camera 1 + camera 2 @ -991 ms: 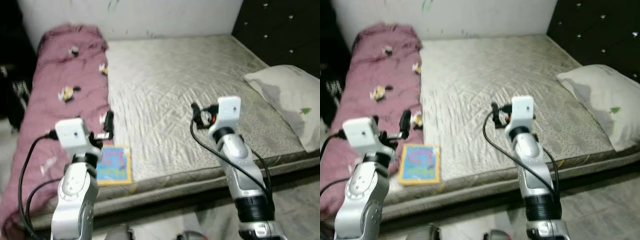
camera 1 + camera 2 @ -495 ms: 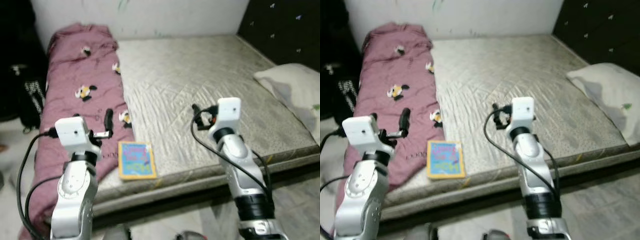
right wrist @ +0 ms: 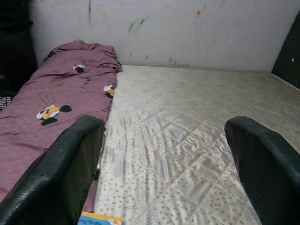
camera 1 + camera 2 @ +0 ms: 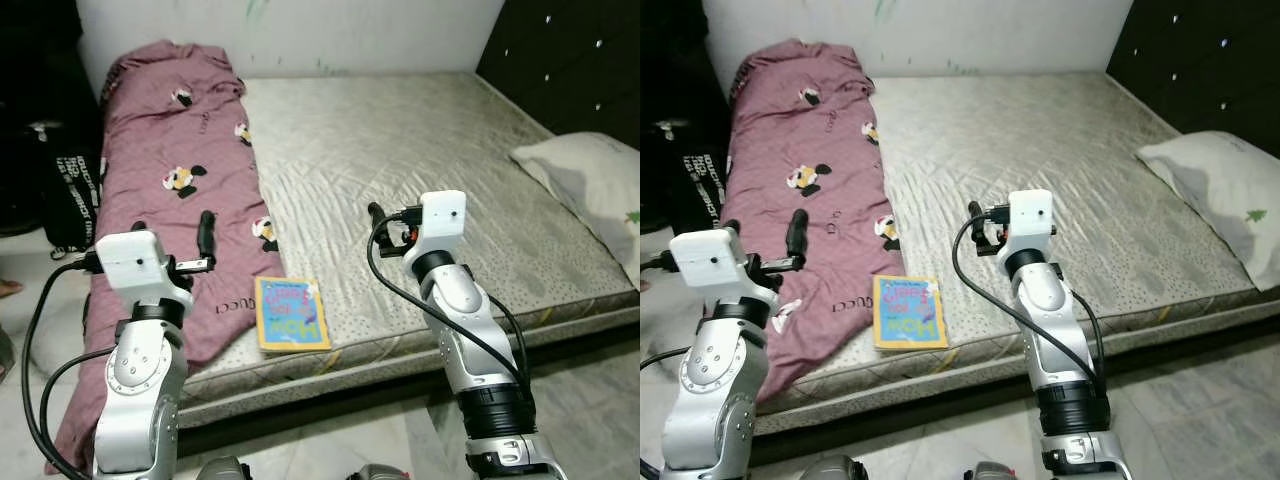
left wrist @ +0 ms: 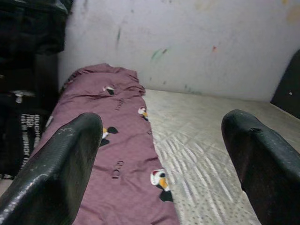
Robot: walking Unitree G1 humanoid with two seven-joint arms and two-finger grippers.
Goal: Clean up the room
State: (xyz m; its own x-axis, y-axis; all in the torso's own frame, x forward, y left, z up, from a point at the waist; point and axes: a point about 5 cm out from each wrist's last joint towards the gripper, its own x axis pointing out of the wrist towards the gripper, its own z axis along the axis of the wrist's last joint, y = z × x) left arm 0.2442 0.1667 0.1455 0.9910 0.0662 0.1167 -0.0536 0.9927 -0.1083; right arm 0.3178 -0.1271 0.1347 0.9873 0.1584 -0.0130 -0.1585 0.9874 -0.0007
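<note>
A colourful yellow-edged book (image 4: pixel 291 313) lies flat at the grey quilted mattress (image 4: pixel 420 160) edge beside the maroon blanket (image 4: pixel 170 180), between and below the spread-fingered, empty left gripper (image 4: pixel 205 240) and right gripper (image 4: pixel 378 228)

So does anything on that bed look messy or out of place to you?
Yes. A maroon blanket lies bunched along the bed's left side, its lower end spilling over the mattress edge. A colourful book sits askew at the near edge, beside the blanket. The pillow lies at the far right, partly over the mattress side.
</note>
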